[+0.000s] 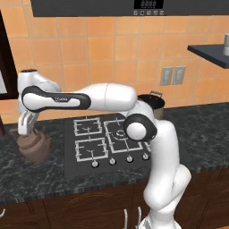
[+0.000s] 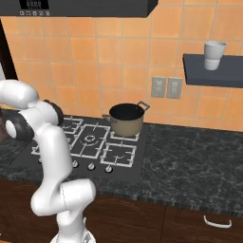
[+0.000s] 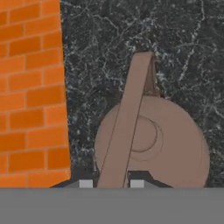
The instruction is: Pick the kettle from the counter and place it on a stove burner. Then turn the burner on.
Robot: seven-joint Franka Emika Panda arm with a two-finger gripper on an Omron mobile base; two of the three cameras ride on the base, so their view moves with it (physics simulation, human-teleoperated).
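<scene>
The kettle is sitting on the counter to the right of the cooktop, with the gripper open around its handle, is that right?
Not quite. In the left base view the kettle sits on the counter to the left of the cooktop. The gripper is open around its handle.

This is a kitchen in a home. The wall (image 2: 118, 52) is covered in orange tiles. A black cooktop (image 1: 107, 138) with wire grates and silver knobs (image 1: 120, 159) sits in a dark stone counter (image 2: 199, 166). A big pot (image 2: 126, 118) stands on the cooktop. Brown wood cabinets (image 2: 190, 220) are under the counter. A white cup (image 2: 214, 54) stands on a dark shelf (image 2: 213, 71), and two wall plugs (image 2: 166, 87) are nearby.
</scene>
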